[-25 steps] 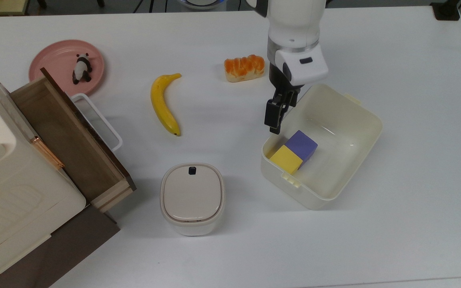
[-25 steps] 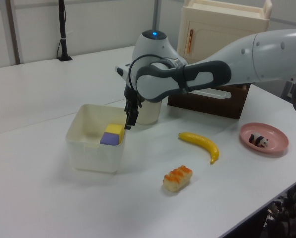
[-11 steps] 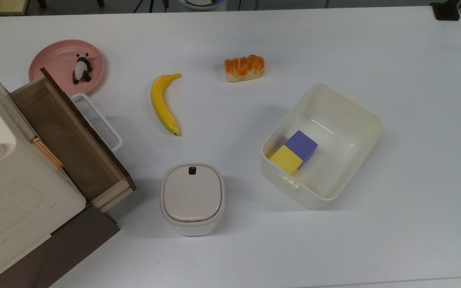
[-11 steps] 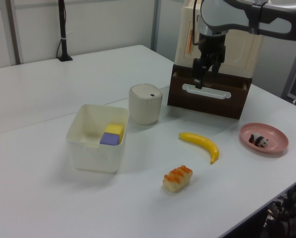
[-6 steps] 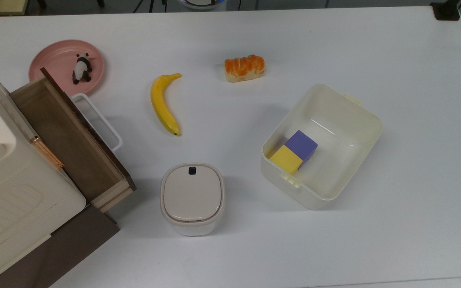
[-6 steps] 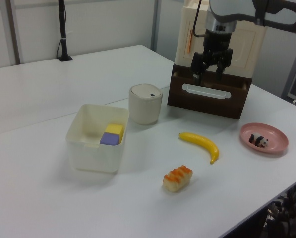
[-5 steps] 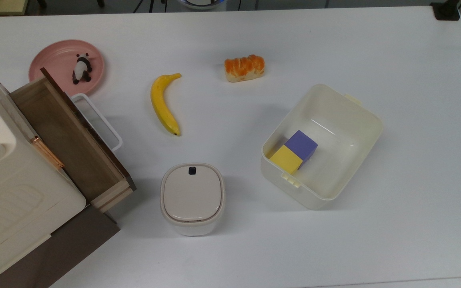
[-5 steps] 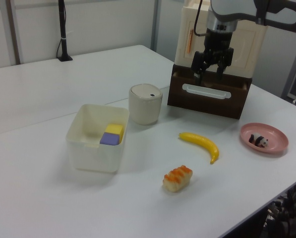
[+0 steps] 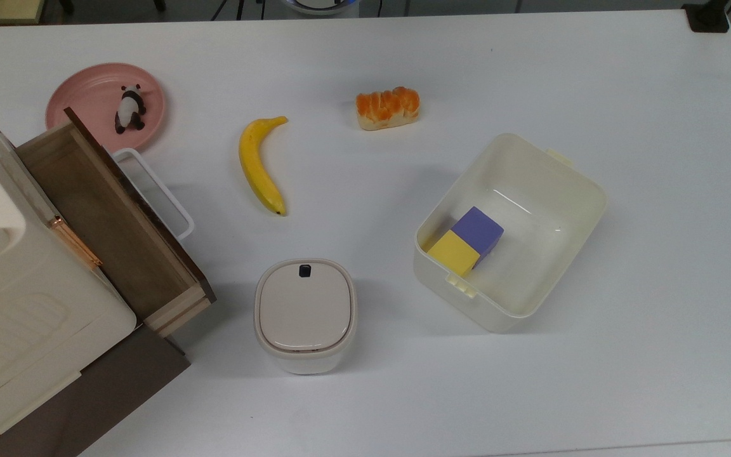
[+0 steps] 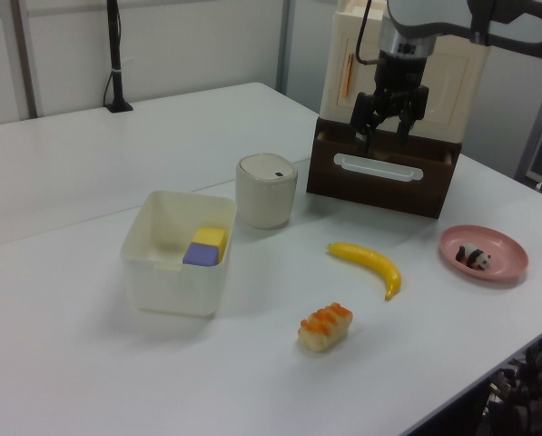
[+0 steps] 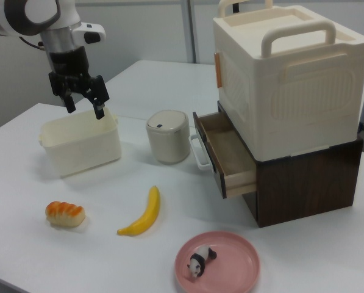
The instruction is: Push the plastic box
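The plastic box (image 9: 499, 314) is a cream-white lidless tub at the top view's right, lying at an angle on the white table. It holds a purple block (image 9: 478, 230) and a yellow block (image 9: 453, 252) side by side. The left view shows the box (image 10: 175, 291) at left of centre, the right view shows the box (image 11: 81, 149) at left. My gripper (image 10: 378, 134) hangs high in the air, open and holding nothing. In the right view the gripper (image 11: 85, 112) appears just above the box's far rim, not touching it.
A banana (image 9: 257, 166), a bread roll (image 9: 388, 108) and a pink plate (image 9: 86, 95) with a panda figure lie on the far side. A small lidded bin (image 9: 305, 314) stands left of the box. A cream storage unit with an open wooden drawer (image 9: 111, 222) fills the top view's left.
My gripper, which was down at the box's rim 2.3 s ago, has risen and left the top view. Over the last half second it barely moves. The box stays where it was.
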Motion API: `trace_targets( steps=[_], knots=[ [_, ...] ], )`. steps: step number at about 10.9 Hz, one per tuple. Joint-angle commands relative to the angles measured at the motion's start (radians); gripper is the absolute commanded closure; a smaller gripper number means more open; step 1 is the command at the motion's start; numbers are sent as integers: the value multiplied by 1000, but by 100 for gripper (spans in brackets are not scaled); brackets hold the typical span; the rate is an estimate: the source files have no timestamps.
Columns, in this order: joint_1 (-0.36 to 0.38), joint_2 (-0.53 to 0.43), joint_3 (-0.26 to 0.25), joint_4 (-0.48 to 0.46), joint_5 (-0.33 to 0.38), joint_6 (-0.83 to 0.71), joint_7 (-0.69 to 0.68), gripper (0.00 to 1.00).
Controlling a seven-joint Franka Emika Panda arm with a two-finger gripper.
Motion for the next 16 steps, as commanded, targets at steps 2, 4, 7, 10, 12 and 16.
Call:
trace_targets(
  steps=[2, 4, 7, 10, 12, 16],
  knots=[
    [9, -4, -14, -9, 38, 55, 18, 0],
    [8, 53, -14, 52, 42, 63, 19, 0],
    [9, 82, -14, 84, 42, 61, 19, 0],
    [11, 87, -17, 90, 41, 63, 18, 0],
    [14, 88, -17, 92, 42, 63, 18, 0],
    [16, 88, -17, 92, 42, 61, 18, 0]
  ],
)
